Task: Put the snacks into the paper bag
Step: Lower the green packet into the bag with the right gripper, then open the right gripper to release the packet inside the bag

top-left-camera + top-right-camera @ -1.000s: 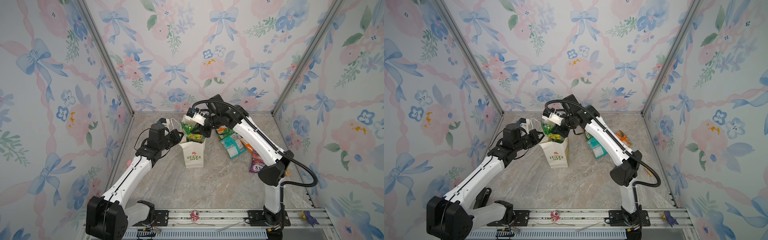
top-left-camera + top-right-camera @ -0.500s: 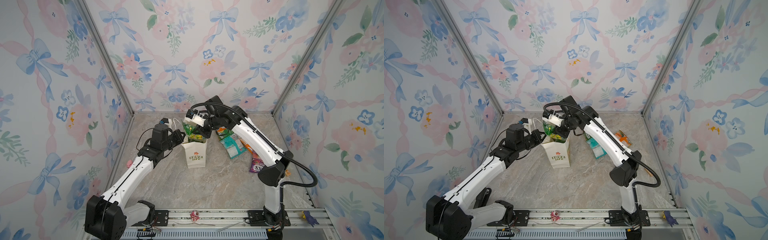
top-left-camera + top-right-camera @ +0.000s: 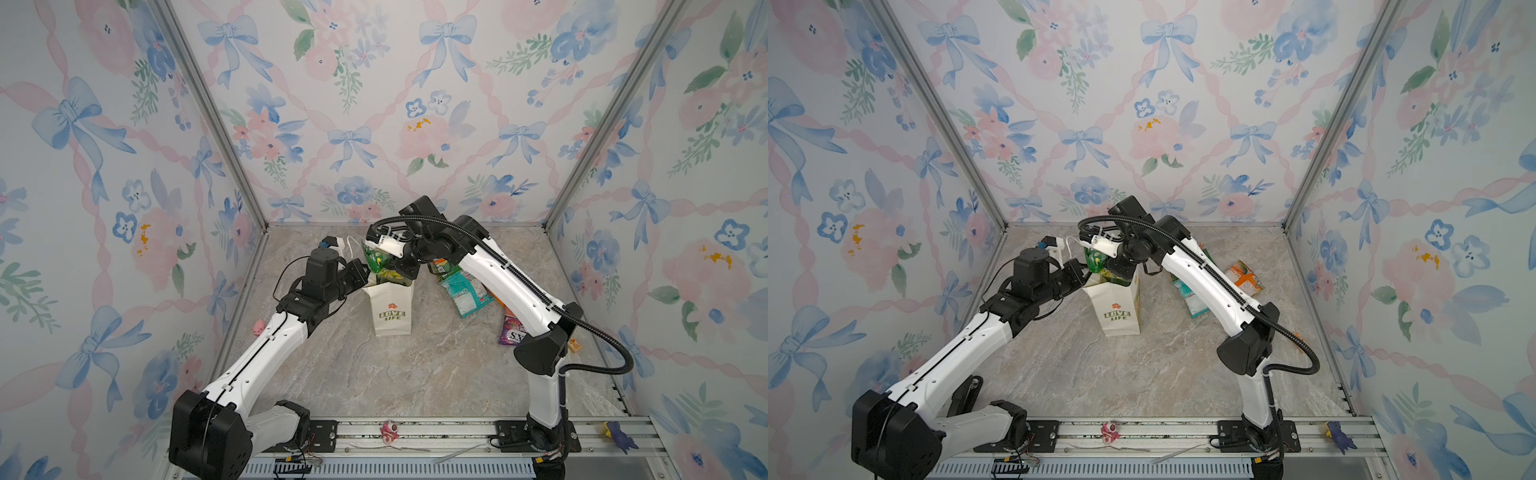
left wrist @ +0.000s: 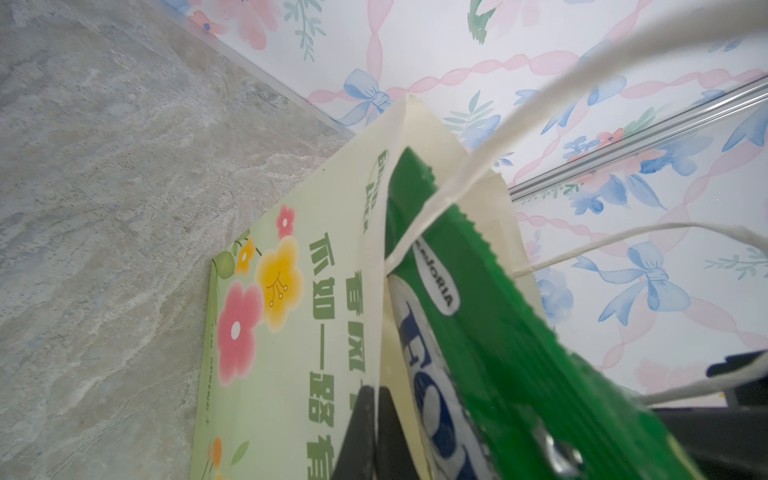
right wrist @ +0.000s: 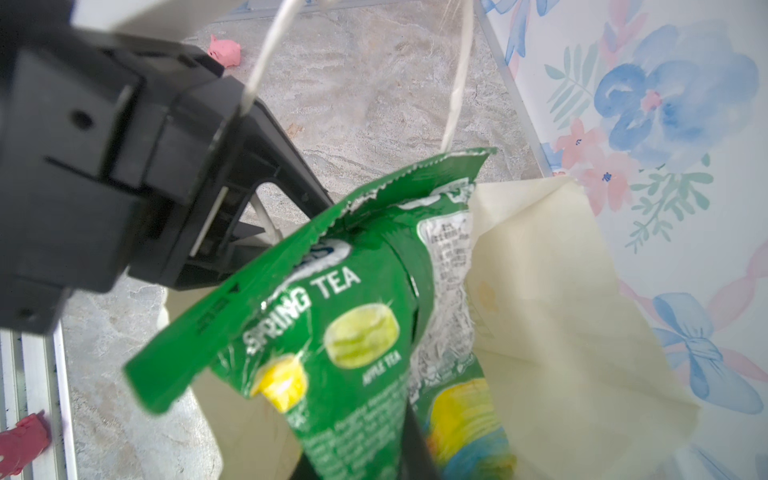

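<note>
A tall cream-white paper bag [image 3: 390,316] [image 3: 1119,316] with white cord handles and a green "LOVE LIFE" print stands upright near the middle of a grey marbled worktop [image 3: 415,365], seen in both top views. The left hand [image 3: 363,276] [image 3: 1084,276] is clenched on the bag's left rim, with the paper wall pinched between its dark fingers [image 4: 361,432].

The right hand [image 3: 401,276] [image 3: 1121,274] reaches in from the right and grasps a glossy green plastic packet [image 3: 376,259] [image 5: 353,332] marked "SPRING TEA". The green packet hangs in the bag's open mouth, and its crimped top edge stands above the rim. A second green-and-yellow packet [image 5: 469,415] shows inside the bag, just beneath it.

To the right of the bag, apart from it, a teal packet [image 3: 463,293], an orange packet [image 3: 1246,276] and a purple packet [image 3: 513,330] lie on the worktop. A tiny pink pig figure [image 3: 258,328] lies by the left wall.
</note>
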